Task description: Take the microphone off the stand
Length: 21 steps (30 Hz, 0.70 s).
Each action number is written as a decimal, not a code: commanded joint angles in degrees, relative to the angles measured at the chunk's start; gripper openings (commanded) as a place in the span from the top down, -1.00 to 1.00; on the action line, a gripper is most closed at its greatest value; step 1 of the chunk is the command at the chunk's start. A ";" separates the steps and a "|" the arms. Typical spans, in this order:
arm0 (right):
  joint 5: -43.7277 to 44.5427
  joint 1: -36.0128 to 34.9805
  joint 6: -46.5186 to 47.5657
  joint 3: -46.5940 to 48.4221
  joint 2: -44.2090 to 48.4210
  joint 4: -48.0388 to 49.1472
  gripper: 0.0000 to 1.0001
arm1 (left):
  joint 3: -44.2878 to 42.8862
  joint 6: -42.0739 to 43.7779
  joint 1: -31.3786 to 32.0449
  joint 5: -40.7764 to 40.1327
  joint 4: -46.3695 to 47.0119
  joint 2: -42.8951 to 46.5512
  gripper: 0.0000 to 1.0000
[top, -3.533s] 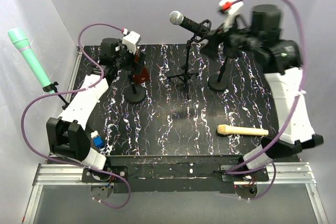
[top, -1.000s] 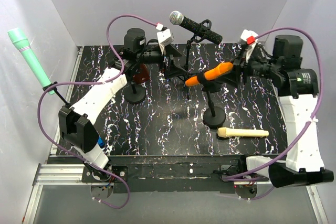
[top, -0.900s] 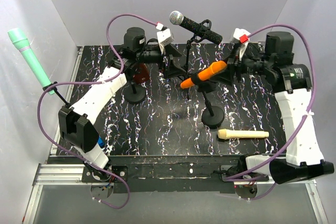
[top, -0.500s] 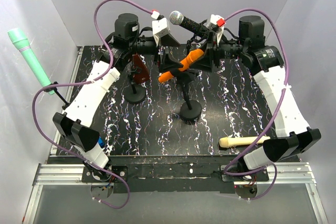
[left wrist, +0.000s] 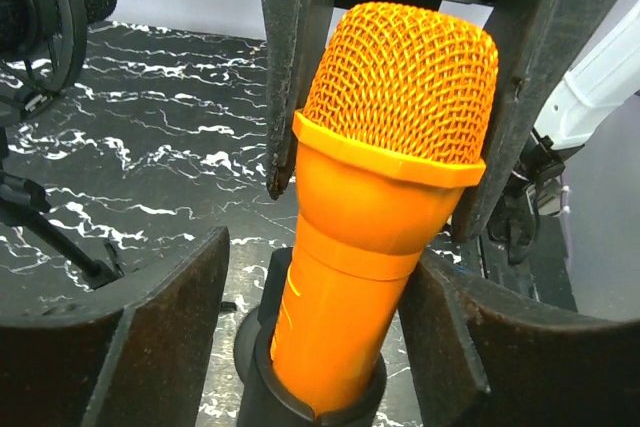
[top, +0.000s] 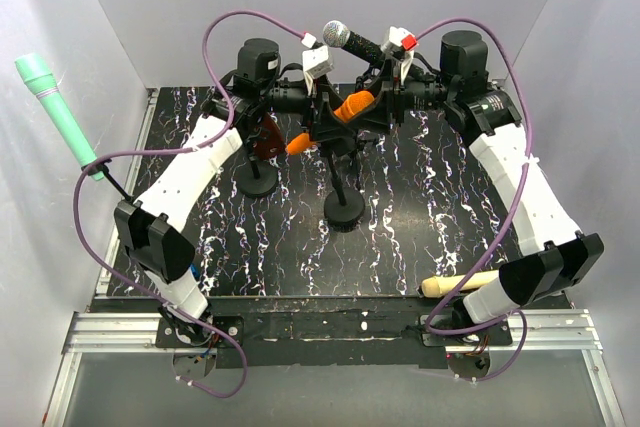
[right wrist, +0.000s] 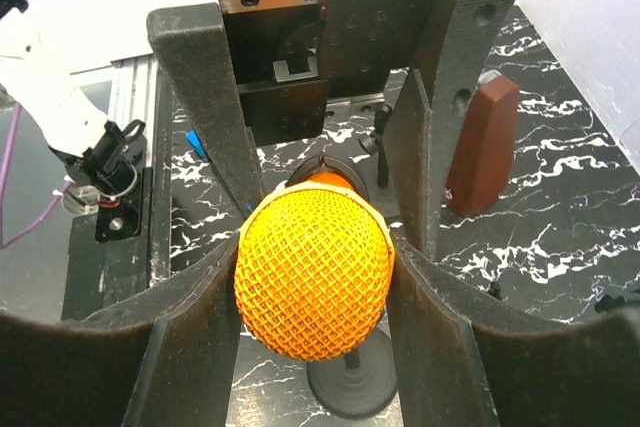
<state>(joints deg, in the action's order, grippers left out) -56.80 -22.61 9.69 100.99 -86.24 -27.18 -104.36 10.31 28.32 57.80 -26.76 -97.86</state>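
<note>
The orange microphone (top: 350,107) sits tilted in the black clip (left wrist: 300,397) of a round-base stand (top: 343,212) at the middle back of the table. My right gripper (top: 365,105) is shut on its mesh head (right wrist: 313,277), and both fingers touch the mesh in the right wrist view, where the gripper (right wrist: 313,257) is centred on the head. My left gripper (top: 315,127) comes from the opposite side. In the left wrist view it (left wrist: 318,267) is open, its fingers standing either side of the orange body just above the clip, with gaps.
A black microphone with a silver head (top: 345,37) on a tripod stands just behind. A brown microphone (top: 263,137) on a round-base stand is to the left. A teal microphone (top: 50,107) stands far left. A cream microphone (top: 455,285) lies front right.
My right gripper has carried the orange microphone and its stand leftward from the right side to the middle back. My left gripper has swung right and now straddles the microphone.
</note>
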 commanded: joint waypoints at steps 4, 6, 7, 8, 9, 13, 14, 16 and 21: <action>1.41 -0.33 -1.25 -2.63 2.30 2.83 -0.28 | -1.02 -0.81 -0.80 0.56 2.25 0.39 0.03; 4.40 0.02 -2.39 -4.56 3.52 2.83 -0.73 | -0.85 -0.73 -1.16 0.65 1.37 0.39 0.09; 4.59 0.46 -2.49 -5.44 4.14 2.83 -0.83 | -0.59 -0.73 -1.42 0.56 1.28 0.48 0.10; 4.68 1.07 -2.75 -6.76 5.10 2.92 -0.90 | -0.41 -0.81 -1.51 0.56 1.10 0.57 0.12; 4.50 1.60 -3.01 -8.16 5.98 3.10 -0.94 | -0.41 -0.73 -1.68 0.65 1.10 0.48 0.12; 1.96 3.97 -1.09 -13.18 8.97 3.10 -0.95 | -0.41 -0.55 -2.12 1.43 1.01 0.22 0.16; 1.26 3.98 1.36 -14.49 9.68 2.49 -0.94 | -0.41 -0.64 -2.30 1.87 1.01 0.13 0.18; -0.24 3.98 5.84 -17.83 10.82 3.00 -0.93 | -0.32 -1.16 -2.56 2.93 1.10 -0.22 0.21; -2.79 3.89 9.55 -24.52 10.30 10.38 -0.87 | -0.41 -1.61 -3.09 5.56 2.15 -0.84 0.44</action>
<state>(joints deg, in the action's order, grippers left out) -55.94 -18.50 14.28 79.37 -75.55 -23.53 -104.36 9.21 25.91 59.83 -25.65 -99.00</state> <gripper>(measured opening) 0.950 0.382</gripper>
